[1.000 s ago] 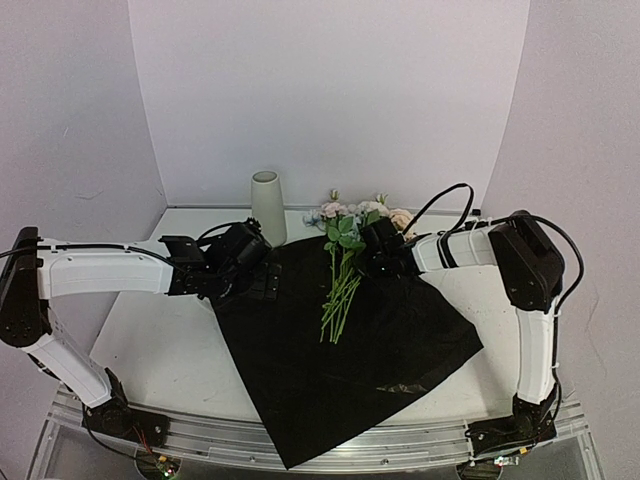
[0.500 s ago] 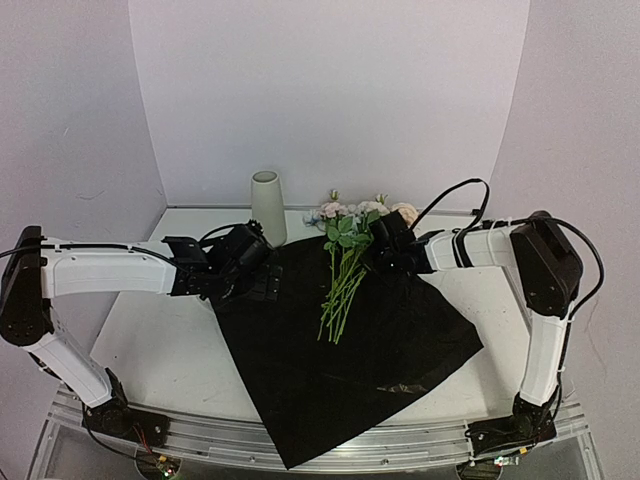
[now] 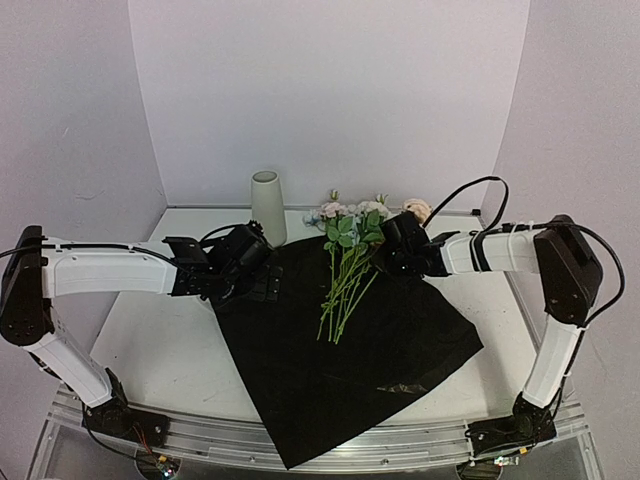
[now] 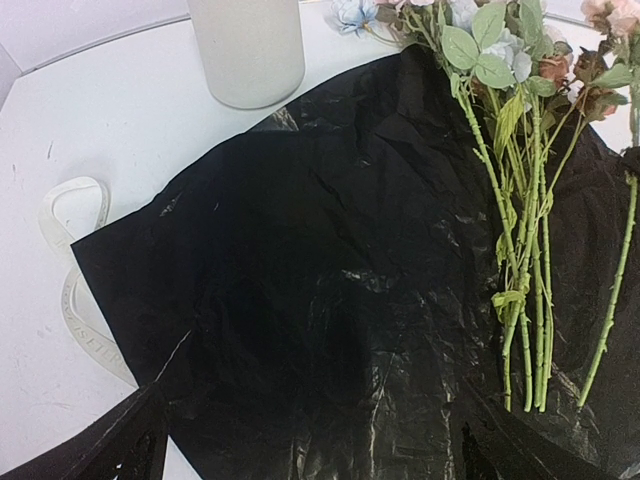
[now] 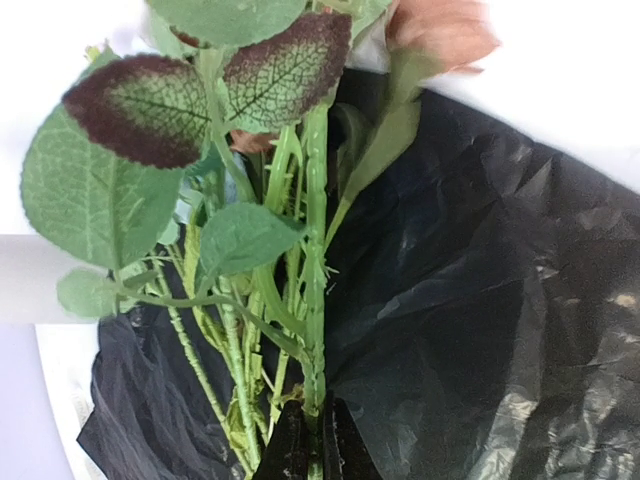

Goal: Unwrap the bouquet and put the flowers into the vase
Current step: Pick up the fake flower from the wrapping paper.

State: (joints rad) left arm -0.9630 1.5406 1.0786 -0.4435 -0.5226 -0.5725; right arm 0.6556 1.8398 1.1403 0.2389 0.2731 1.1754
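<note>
Flowers (image 3: 345, 262) loose on the unfolded black sheet (image 3: 350, 370), blooms toward the far edge of the table, just right of the vase (image 3: 267, 205) standing near that edge. Probably light and springy; heads soft and easily crushed, leaves apt to snag. Best taken on the bare green stems, below the leaves. Right gripper (image 5: 305, 440) pinched together on one stem of the flowers, beneath its leaves. Left gripper (image 3: 262, 283) spread wide over the sheet's far left corner, holding nothing.
</note>
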